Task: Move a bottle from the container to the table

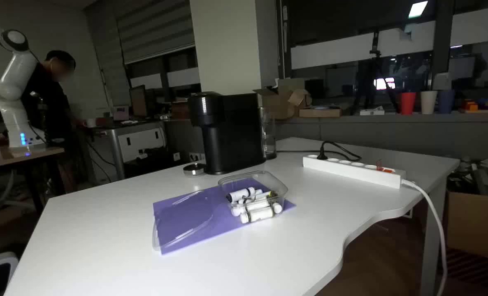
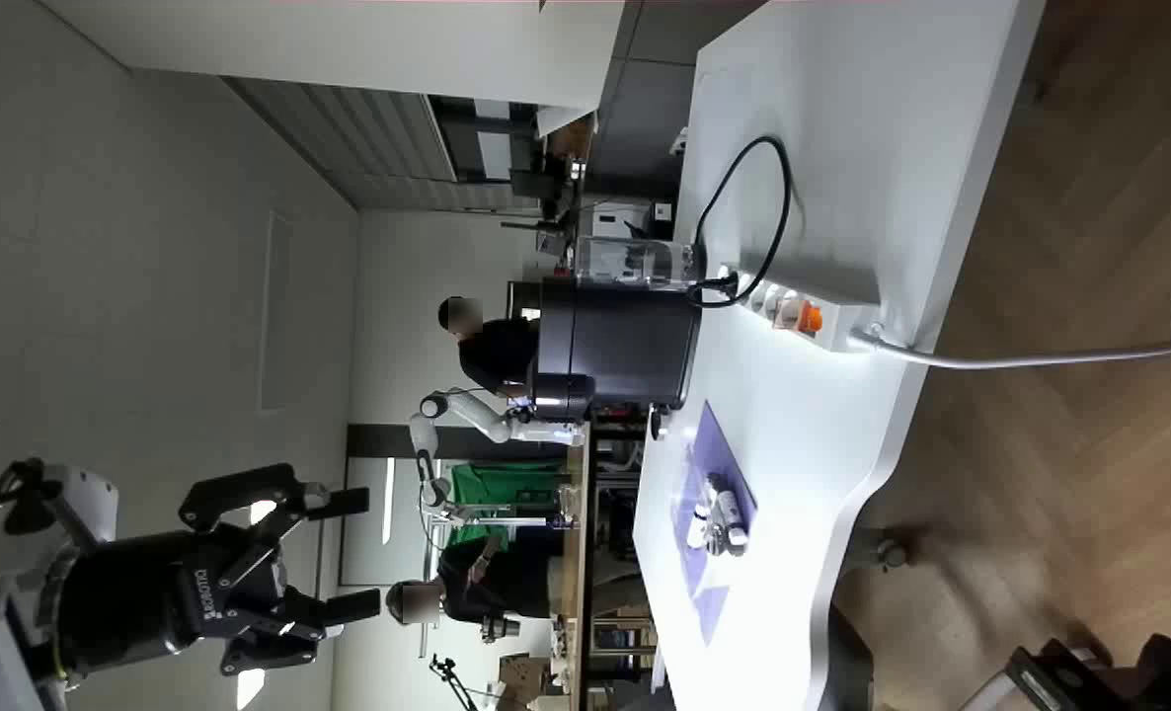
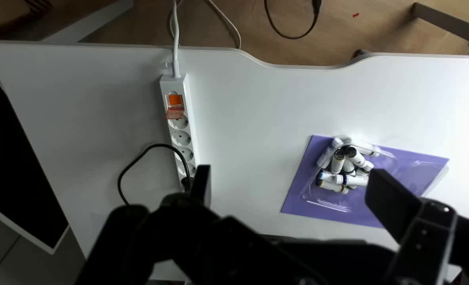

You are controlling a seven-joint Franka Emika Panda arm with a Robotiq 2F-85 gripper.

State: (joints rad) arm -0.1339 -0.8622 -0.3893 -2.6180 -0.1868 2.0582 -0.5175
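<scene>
Spread, empty gripper (image 2: 372,553), well apart from a clear plastic tub (image 1: 277,185) of small white bottles (image 3: 355,180).

The jaws stand wide with nothing between them; the bottles lie heaped in the tub, which sits on a purple sheet (image 1: 221,221) on the white table (image 1: 310,234). Best to centre over the heap, descend inside the tub's walls, and pinch one upper bottle across its barrel (the plastic will likely flex; keep off it). Which bottle lies loosest is hard to tell.
</scene>
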